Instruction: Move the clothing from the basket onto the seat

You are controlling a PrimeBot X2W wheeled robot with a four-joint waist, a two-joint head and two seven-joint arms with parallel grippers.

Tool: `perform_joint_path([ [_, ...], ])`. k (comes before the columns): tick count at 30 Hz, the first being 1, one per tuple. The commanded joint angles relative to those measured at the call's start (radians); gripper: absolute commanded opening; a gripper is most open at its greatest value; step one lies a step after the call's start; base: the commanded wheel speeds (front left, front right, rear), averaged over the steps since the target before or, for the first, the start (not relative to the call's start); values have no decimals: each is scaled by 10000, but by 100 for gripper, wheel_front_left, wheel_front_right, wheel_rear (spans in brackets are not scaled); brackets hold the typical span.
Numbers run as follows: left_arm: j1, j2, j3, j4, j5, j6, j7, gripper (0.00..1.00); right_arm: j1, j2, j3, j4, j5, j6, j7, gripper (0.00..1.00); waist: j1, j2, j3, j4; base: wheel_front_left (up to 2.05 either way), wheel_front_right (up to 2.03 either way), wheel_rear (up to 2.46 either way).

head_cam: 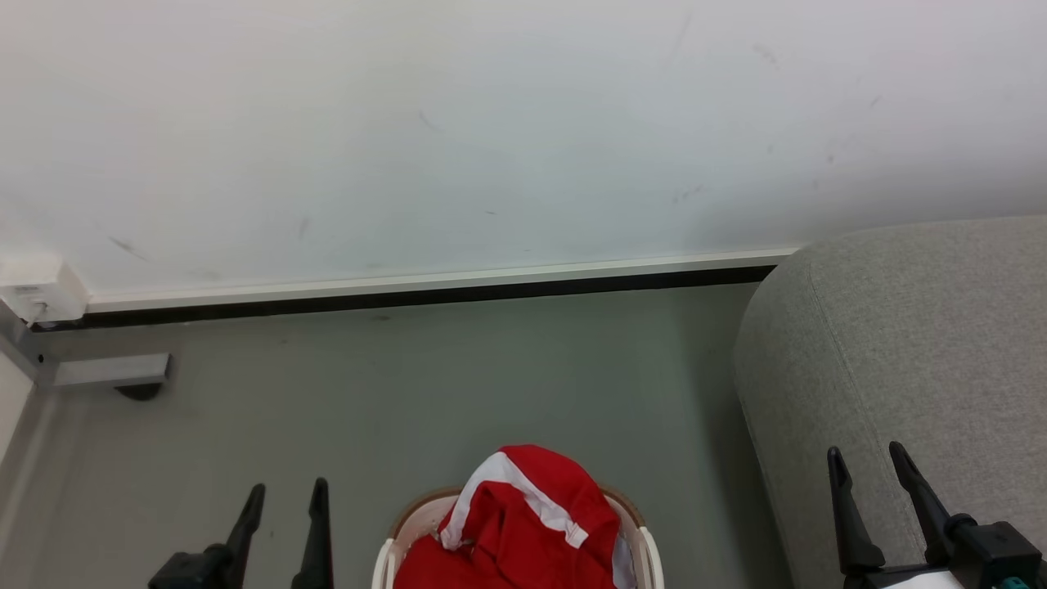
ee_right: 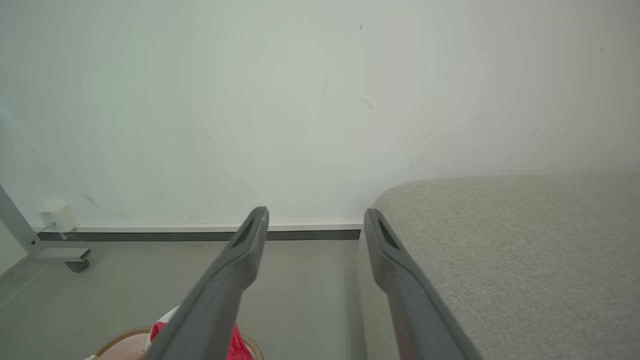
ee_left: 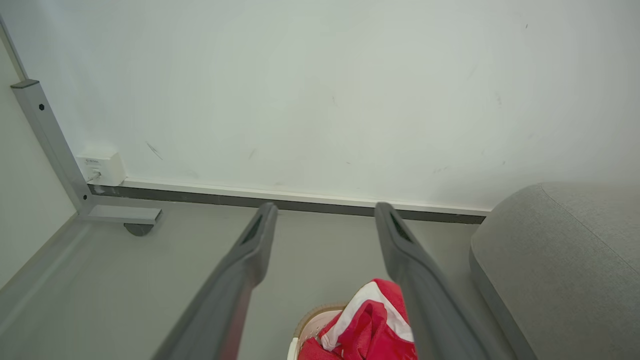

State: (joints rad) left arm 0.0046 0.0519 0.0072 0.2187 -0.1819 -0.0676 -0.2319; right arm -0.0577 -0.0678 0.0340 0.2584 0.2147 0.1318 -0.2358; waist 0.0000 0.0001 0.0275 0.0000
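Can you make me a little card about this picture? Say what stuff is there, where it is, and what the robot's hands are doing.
clothing: red with white stripes, heaped in the basket
basket: white, brown rim, on the grey floor
seat: grey fabric, on the robot's right
left gripper: open, holding nothing
right gripper: open, holding nothing, by the seat
job: not started

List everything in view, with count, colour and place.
basket: one, white with brown rim, on the floor, bottom centre
clothing: one heap, red with white bands, in the basket
seat: one, light grey, right side
small box: one, white, low on the wall, far left
frame foot: one, grey, floor at left
left pincer: one, dark, open, lower left
right pincer: one, dark, open, lower right, before the seat
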Motion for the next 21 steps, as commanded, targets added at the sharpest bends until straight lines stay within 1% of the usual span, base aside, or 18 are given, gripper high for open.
perform_joint_path([
  [1,12,44,50,10,308,-17,-134,100,37,-35,65,6,-106,-18,-81,100,0,-1,14,-6,0,0,0],
  [7,-30,26,105,60,690,-96,-224,100,6,-49,123,19,-258,-19,-187,100,0,-1,86,-66,0,0,0],
  [12,-153,17,43,29,1100,-174,-308,100,-258,-42,107,-142,-378,-20,-273,100,0,-1,352,-233,0,0,0],
  [15,-360,16,-117,9,1359,-240,-340,100,-464,-87,136,-273,-517,-21,-303,100,0,-1,692,-392,0,0,0],
  [21,-1067,47,-462,186,1596,-357,-329,100,-959,-63,51,-718,-403,-21,-286,100,0,-1,1562,-666,0,0,0],
])
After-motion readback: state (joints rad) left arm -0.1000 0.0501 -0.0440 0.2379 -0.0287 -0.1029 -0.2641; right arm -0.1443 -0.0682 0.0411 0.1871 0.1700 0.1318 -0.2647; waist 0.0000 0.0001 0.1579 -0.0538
